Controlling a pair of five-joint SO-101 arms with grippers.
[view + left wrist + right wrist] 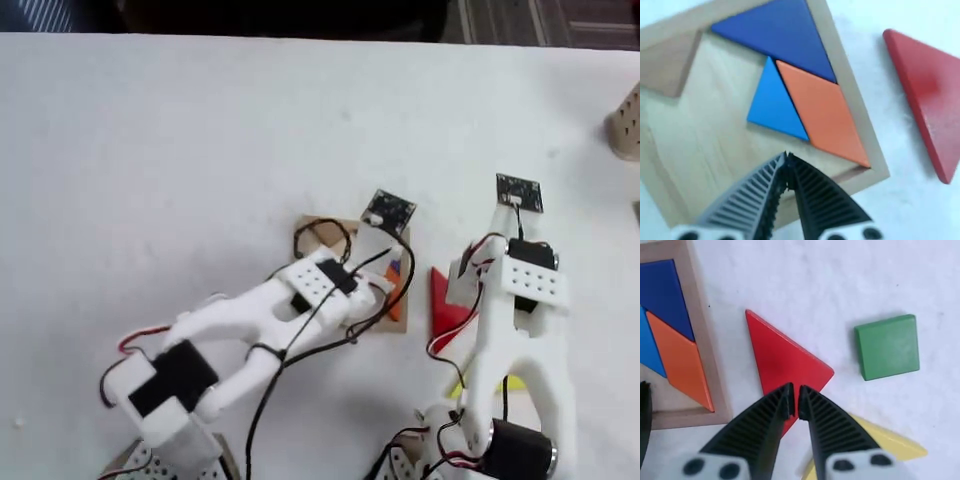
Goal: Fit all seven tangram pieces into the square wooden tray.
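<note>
From above, the left arm [300, 300] stretches across the white table [200, 130] and covers most of the square wooden tray [345, 221]. A strip of orange parallelogram [397, 298] shows at the tray's right edge. The red triangle [445, 305] lies on the table just right of the tray, partly under the right arm [515, 300]. A sliver of a yellow piece [513, 385] peeks out nearer, beneath that arm.

In the left wrist view, the left end effector [786, 172] hangs over bare tray floor, clenched with nothing between its tips. In the tray, the dark blue triangle [775, 30], the light blue triangle [772, 100] and the orange parallelogram sit edge to edge against one wall. The red triangle lies outside the rim.

In the right wrist view, the right end effector [795, 395] hovers over the red triangle's corner, clenched and holding nothing. The green square [887, 346] lies near the triangle, apart from it. The yellow piece lies under the fingers [835, 430].
</note>
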